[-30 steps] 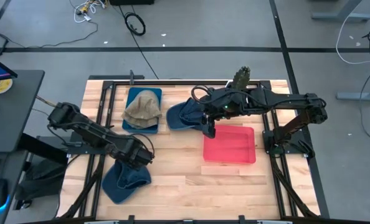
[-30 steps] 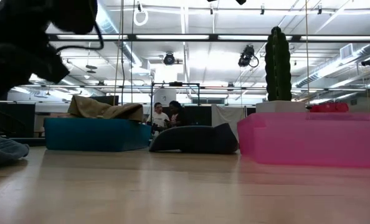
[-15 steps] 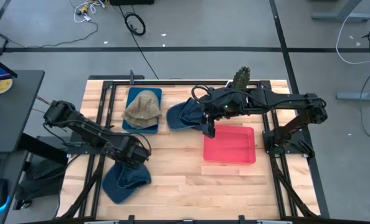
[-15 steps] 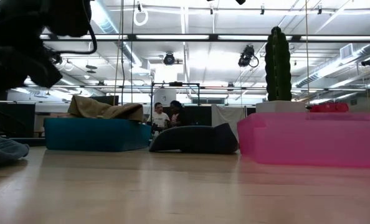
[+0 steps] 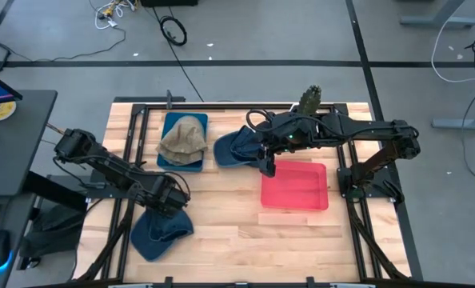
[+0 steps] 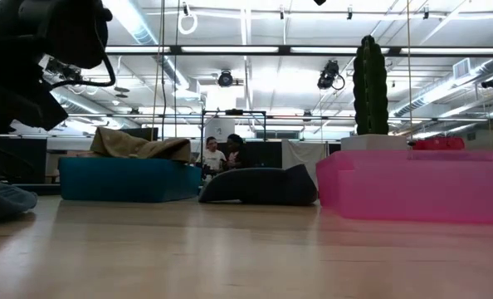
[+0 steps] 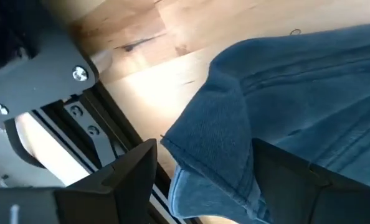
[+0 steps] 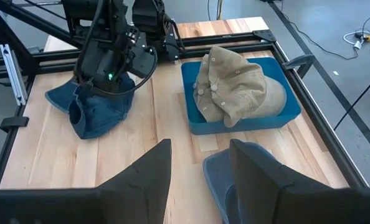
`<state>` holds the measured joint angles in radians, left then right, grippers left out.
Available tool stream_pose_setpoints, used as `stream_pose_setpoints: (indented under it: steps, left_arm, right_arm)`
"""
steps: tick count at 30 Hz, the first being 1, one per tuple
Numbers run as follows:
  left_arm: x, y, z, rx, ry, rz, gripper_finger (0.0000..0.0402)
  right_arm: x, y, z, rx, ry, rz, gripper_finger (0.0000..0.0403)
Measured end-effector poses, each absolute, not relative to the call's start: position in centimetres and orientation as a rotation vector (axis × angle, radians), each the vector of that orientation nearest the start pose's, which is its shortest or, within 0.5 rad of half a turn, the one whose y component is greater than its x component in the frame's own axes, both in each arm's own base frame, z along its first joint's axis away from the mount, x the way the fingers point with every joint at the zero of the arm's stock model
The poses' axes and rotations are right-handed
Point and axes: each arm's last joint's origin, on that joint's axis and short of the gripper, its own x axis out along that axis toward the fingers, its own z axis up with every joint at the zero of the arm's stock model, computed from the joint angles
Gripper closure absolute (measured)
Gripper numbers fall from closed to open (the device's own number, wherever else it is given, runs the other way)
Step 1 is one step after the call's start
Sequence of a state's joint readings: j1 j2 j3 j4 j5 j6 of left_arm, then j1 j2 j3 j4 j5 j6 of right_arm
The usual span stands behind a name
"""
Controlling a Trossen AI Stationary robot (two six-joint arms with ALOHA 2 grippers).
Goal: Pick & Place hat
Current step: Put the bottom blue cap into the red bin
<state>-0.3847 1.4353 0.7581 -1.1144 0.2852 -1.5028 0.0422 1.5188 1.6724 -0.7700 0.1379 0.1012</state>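
Note:
A blue denim hat [image 5: 161, 230] lies on the wood near the table's front left; it also shows in the low view [image 6: 2, 202]. My left gripper [image 5: 167, 202] is open just above its far edge, its fingers on either side of a raised fold [image 7: 216, 124]. My right gripper [image 5: 267, 168] is open and empty, hovering between a dark blue hat [image 5: 233, 150] lying on the table and a pink tray [image 5: 295, 200]. A tan hat [image 5: 181, 136] rests in a blue tray [image 5: 167, 120] at the back. My left gripper comes at the denim hat from above, slanting, with an upstanding fold of the cloth [image 7: 216, 124] in the gap between its two open fingers [image 7: 123, 180]. Whether the fingers touch the cloth, I cannot tell. The hat lies on the table.
A potted cactus [image 5: 309, 98] stands at the back edge behind the pink tray [image 6: 412, 187]. Black frame rails run along the table's left and right sides. Bare wood lies in the middle and front right. People sit far off in the room [image 6: 222, 154].
My left gripper has gone a little toward the table's left edge above the denim hat. The hat has stayed where it was.

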Motion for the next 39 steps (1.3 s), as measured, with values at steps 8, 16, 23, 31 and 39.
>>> stream_pose_setpoints:
  steps: [8, 16, 23, 31, 39]
  left_arm:
    - [17.1, -7.8, 15.2, -0.919, 1.750, 0.894, 0.0151]
    - [16.8, -7.7, 14.9, -0.911, 1.765, 0.901, 0.0211]
    - [17.3, -7.9, 15.4, -0.894, 1.765, 0.835, 0.0311]
    - [17.3, -7.9, 15.4, -0.856, 1.772, 0.796, 0.0389]
    - [18.3, -8.3, 18.2, -0.752, 1.680, 0.799, 0.0391]
  right_arm:
    - [31.8, 0.9, 40.8, 0.042, 0.606, -0.124, 0.0239]
    - [31.8, 0.9, 40.8, 0.042, 0.605, -0.125, 0.0239]
    - [31.8, 0.9, 40.9, 0.038, 0.600, -0.125, 0.0239]
    - [31.8, 0.9, 40.9, 0.038, 0.601, -0.126, 0.0239]
    - [31.8, 0.9, 40.9, 0.037, 0.602, -0.127, 0.0239]
